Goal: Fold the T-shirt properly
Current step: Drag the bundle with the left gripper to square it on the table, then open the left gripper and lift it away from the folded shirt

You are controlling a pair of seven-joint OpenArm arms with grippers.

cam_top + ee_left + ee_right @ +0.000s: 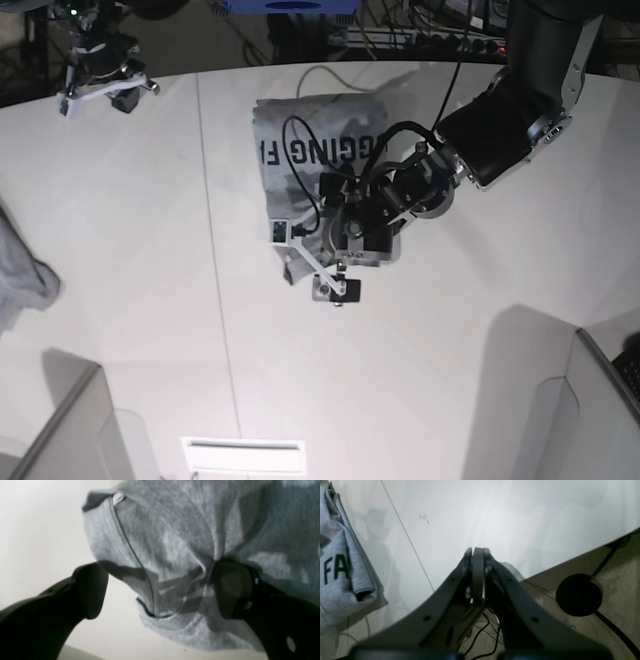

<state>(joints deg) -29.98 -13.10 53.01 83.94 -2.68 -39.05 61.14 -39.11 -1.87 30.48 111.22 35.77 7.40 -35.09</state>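
A heather-grey cotton T-shirt point(285, 180) with black block lettering lies on a glossy white tabletop point(300, 380), folded into a roughly rectangular bundle in the middle of the far half of the table as the base view shows it. The lettering faces up and appears upside down in that view; part of it is hidden by the robot's left arm, a black jointed arm point(500, 130) that reaches in from the view's right. At its end, the black left gripper point(160, 592) stands wide open over the near part of the shirt. Its wrist view shows the grey cloth between and beneath the two dark fingers, gathered in creases near one fingertip, with a stitched hem running diagonally and a small white spot near a corner. The black right gripper point(477, 551) is shut, its fingertips together, well apart from the shirt, near the table's far edge on the left of the base view. At the left edge of the base view, another piece of grey fabric point(20, 270) lies crumpled, partly out of frame. A thin dark seam line point(215, 250) runs along the tabletop between this fabric and the shirt.
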